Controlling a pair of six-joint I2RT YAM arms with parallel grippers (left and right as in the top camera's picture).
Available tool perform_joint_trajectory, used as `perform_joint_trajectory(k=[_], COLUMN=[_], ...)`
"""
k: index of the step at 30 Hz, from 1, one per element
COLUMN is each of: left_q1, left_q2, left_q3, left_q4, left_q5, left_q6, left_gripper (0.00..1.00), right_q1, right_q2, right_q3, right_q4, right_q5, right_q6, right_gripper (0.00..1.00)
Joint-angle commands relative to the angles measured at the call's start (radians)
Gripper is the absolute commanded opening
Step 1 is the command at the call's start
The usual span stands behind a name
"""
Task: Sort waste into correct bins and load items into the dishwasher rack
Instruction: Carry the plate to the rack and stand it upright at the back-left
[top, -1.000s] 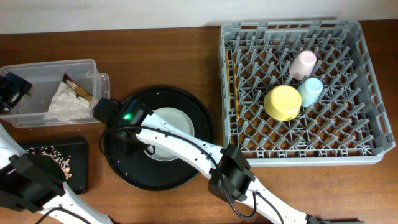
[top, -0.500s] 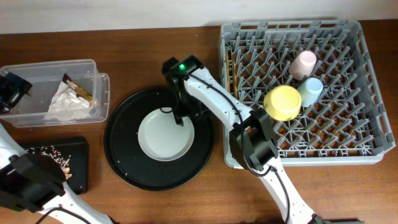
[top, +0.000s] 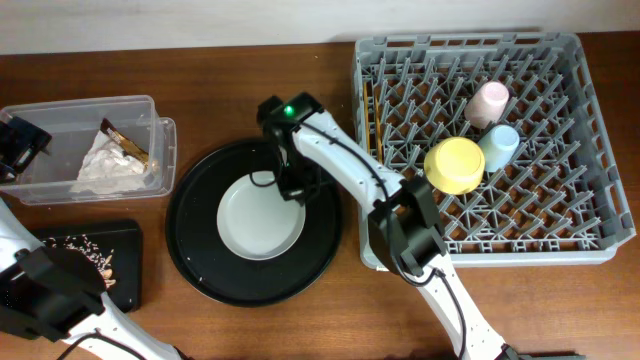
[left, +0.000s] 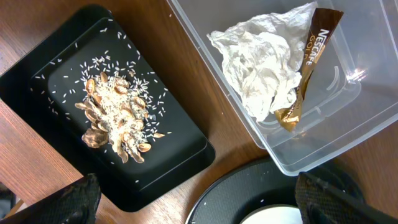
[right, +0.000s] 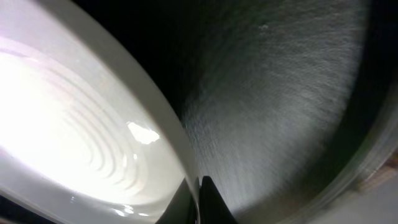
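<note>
Right hand (top: 290, 192) hides the rim of the plate (top: 255, 225); grip unclear.

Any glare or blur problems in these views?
Right wrist: the pale grey round plate is blown out white, the large round black tray soft and dim. Left wrist: sharp, small glint on the clear rectangular plastic tub. Overhead: even, sharp.
</note>
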Motion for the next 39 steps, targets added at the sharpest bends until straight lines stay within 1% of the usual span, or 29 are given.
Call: perform_joint_trajectory(k=[1, 2, 3, 4, 6, 7, 8, 9, 12, 16, 19, 21, 24, 25, 27, 28, 29, 30, 31, 32, 33, 34, 35, 36, 37, 38, 39], left_q1=[0.003, 0.003, 0.003, 0.003, 0.003, 0.003, 0.003, 0.003, 0.003, 0.003, 0.003, 0.003, 0.003, 0.003, 0.003, 0.003, 0.003, 0.003, 0.003, 0.003, 0.003, 0.003, 0.003, 0.003, 0.003, 0.003, 0.003], left_q2=[-0.031, -0.031, -0.031, -0.031, -0.031, -0.031, -0.031, -0.031, -0.031, -0.031, -0.031, -0.031, -0.031, -0.031, -0.031, -0.031, -0.031, -0.031, -0.031, -0.031, -0.031, -0.031, -0.031, -0.031, -0.031, -0.031, -0.031], left_q3=[0.007, 0.007, 0.007, 0.007, 0.007, 0.007, 0.007, 0.007, 0.007, 0.007, 0.007, 0.007, 0.007, 0.007, 0.007, 0.007, 0.007, 0.007, 0.007, 0.007, 0.007, 0.007, 0.007, 0.007, 0.007, 0.007, 0.007], left_q4=[-0.001, -0.001, -0.001, -0.001, -0.001, -0.001, -0.001, -0.001, -0.001, -0.001, -0.001, -0.001, -0.001, -0.001, -0.001, -0.001, -0.001, -0.001, -0.001, -0.001, -0.001, -0.001, -0.001, -0.001, -0.001, -0.001, -0.001], left_q5=[0.0, 0.0, 0.0, 0.0, 0.0, 0.0, 0.0, 0.0, 0.0, 0.0, 0.0, 0.0, 0.0, 0.0, 0.0, 0.0, 0.0, 0.0, 0.0, 0.0, 0.0, 0.0, 0.0, 0.0, 0.0, 0.0, 0.0], left_q6=[0.016, 0.016, 0.016, 0.016, 0.016, 0.016, 0.016, 0.016, 0.016, 0.016, 0.016, 0.016, 0.016, 0.016, 0.016, 0.016, 0.016, 0.016, 0.016, 0.016, 0.016, 0.016, 0.016, 0.016, 0.016, 0.016, 0.016], left_gripper=[0.99, 0.99, 0.99, 0.99, 0.99, 0.99, 0.99, 0.99, 0.99, 0.99, 0.99, 0.99, 0.99, 0.99, 0.99, 0.99, 0.99, 0.99, 0.99, 0.99, 0.99, 0.99, 0.99, 1.0, 0.99, 0.99, 0.99], right_q1=[-0.116, -0.177, -0.233, -0.323, -0.409, -0.454, -0.467, -0.465, -0.441, -0.391, -0.334, -0.291, -0.284, -0.284, -0.267, -0.251, -0.235, -0.207, -0.186, -0.173, -0.169, -0.175, -0.182, -0.198, -0.261, -0.323, -0.42], right_q2=[-0.04, -0.061, -0.09, -0.146, -0.194, -0.214, -0.214, -0.213, -0.208, -0.179, -0.167, -0.154, -0.153, -0.151, -0.151, -0.153, -0.158, -0.176, -0.192, -0.206, -0.229, -0.256, -0.295, -0.334, -0.348, -0.342, -0.327], right_q3=[0.297, 0.385, 0.425, 0.433, 0.433, 0.433, 0.433, 0.424, 0.424, 0.368, 0.297, 0.234, 0.16, 0.16, 0.167, 0.186, 0.209, 0.249, 0.298, 0.354, 0.466, 0.541, 0.571, 0.574, 0.573, 0.558, 0.528], right_q4=[-0.134, -0.134, -0.134, -0.134, -0.134, -0.134, -0.134, -0.133, -0.133, -0.122, -0.078, -0.067, -0.048, -0.048, -0.05, -0.055, -0.061, -0.06, -0.061, -0.063, -0.113, -0.133, -0.133, -0.133, -0.133, -0.132, -0.129], right_q5=[0.021, 0.011, 0.023, 0.077, 0.179, 0.308, 0.413, 0.6, 0.803, 0.843, 0.844, 0.922, 0.928, 0.924, 0.837, 0.83, 0.829, 0.813, 0.784, 0.737, 0.654, 0.548, 0.505, 0.542, 0.578, 0.538, 0.416], right_q6=[0.007, -0.011, -0.011, -0.01, -0.01, 0.035, 0.07, 0.146, 0.239, 0.377, 0.403, 0.46, 0.462, 0.462, 0.453, 0.45, 0.444, 0.381, 0.314, 0.253, 0.232, 0.201, 0.198, 0.2, 0.202, 0.203, 0.203], right_gripper=[0.04, 0.04, 0.04, 0.04, 0.04, 0.04, 0.04, 0.04, 0.04, 0.04, 0.04, 0.04, 0.04, 0.04, 0.04, 0.05, 0.09, 0.36, 0.55, 0.82, 0.98, 0.99, 0.98, 0.98, 0.89, 0.53, 0.29])
